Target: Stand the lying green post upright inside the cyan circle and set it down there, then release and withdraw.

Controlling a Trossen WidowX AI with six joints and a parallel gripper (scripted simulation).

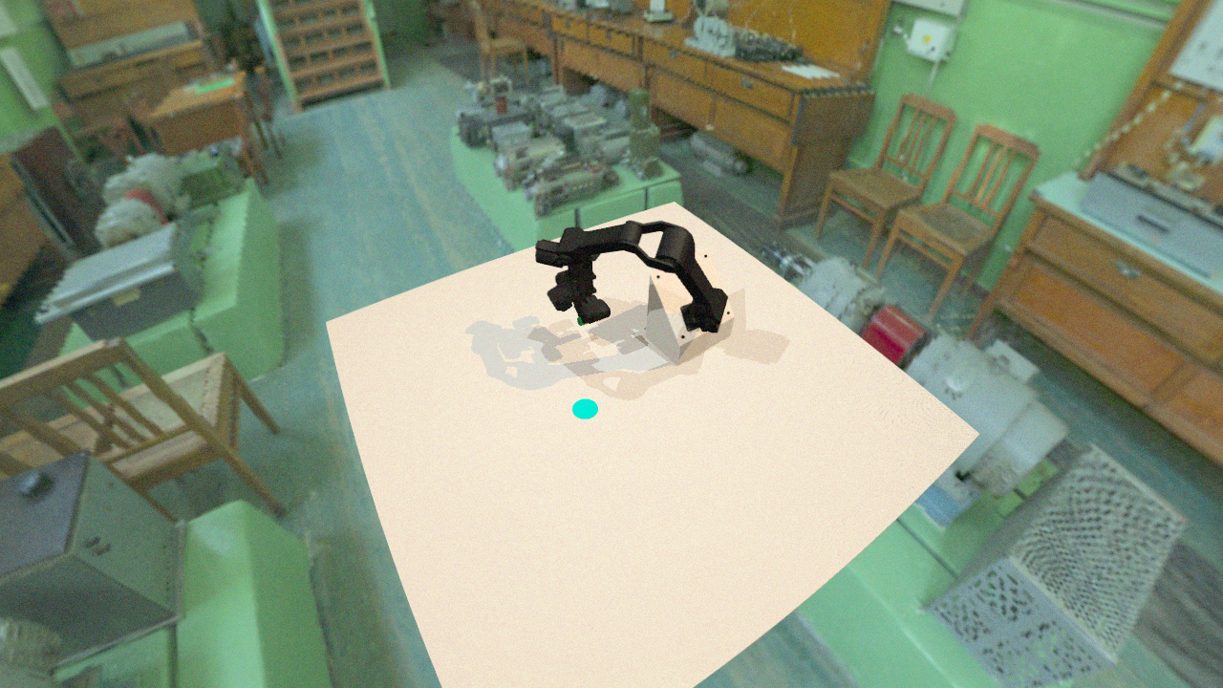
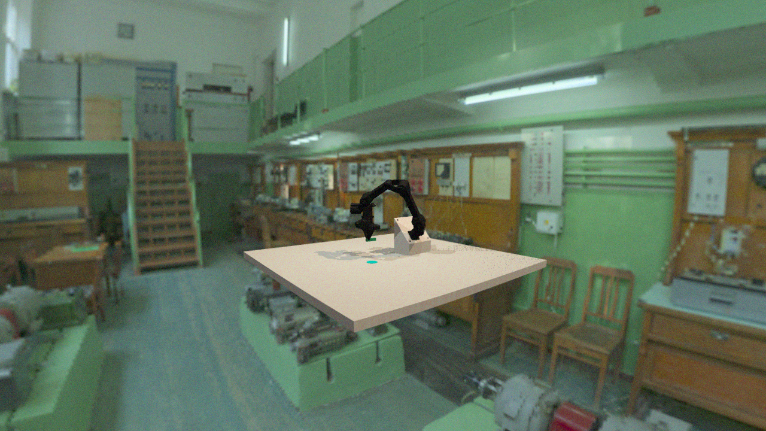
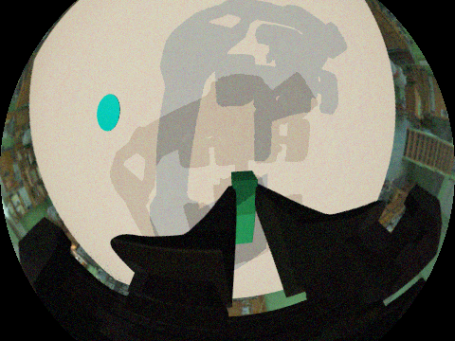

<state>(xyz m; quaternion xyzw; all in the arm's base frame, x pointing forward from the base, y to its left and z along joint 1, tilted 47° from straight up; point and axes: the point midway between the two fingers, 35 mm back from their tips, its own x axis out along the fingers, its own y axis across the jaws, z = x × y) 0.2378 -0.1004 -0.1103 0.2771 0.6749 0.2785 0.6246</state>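
Observation:
The green post [image 1: 580, 321] [image 2: 372, 239] [image 3: 245, 206] is between the fingertips of my gripper [image 2: 368, 237] [image 3: 243, 189], which is shut on it. The post is roughly level, not upright, and is held above the table. In the top view the gripper hides most of it; in the wrist view its near end and top face show. The cyan circle [image 1: 585, 409] [image 2: 371, 261] [image 3: 108, 112] is flat on the table with nothing on it. It lies to the left in the wrist view, and nearer the camera than the gripper in the top view.
The pale table [image 1: 684, 513] [image 2: 385, 294] [image 3: 62, 71] carries the arm's wedge-shaped base block [image 1: 672, 335] [image 2: 403, 242], behind and right of the circle in the top and exterior views. Shadows of the arm fall on the table around the gripper.

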